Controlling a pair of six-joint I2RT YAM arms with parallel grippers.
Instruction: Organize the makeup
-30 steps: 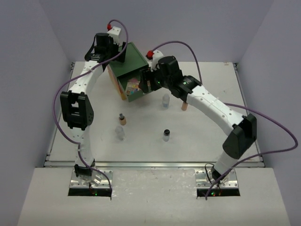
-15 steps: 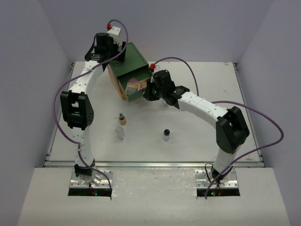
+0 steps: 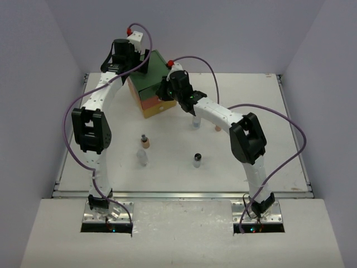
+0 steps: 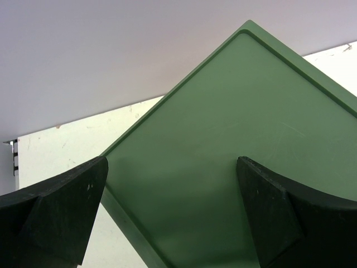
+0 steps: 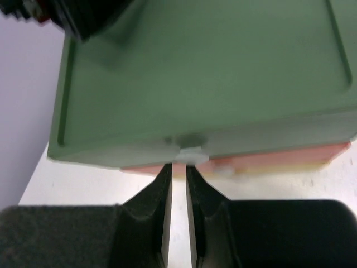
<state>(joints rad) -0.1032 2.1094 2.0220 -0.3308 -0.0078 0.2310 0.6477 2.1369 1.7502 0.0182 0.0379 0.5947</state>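
The palettes are hidden. On the table stand a tan capped bottle [image 3: 145, 140], a clear jar [image 3: 143, 158], a black-capped jar [image 3: 197, 160], a second clear jar [image 3: 196, 121] and a second tan bottle [image 3: 217, 128]. My right gripper [image 3: 165, 92] [image 5: 178, 167] is shut with a thin slit between the fingers. Its tips touch the white knob [image 5: 191, 155] of the top green drawer. My left gripper [image 3: 133, 62] [image 4: 172, 167] is open, its fingers spread over the chest's green top.
The green-orange-yellow drawer chest [image 3: 152, 75] [image 4: 234, 128] [image 5: 195, 67] stands at the back left with all its drawers shut. Pale grey walls close in the back and sides. My right arm arches over the table's middle.
My right gripper moved back and left against the green drawer. The drawer went from open to shut, hiding the palettes inside. My left arm stayed on the chest.
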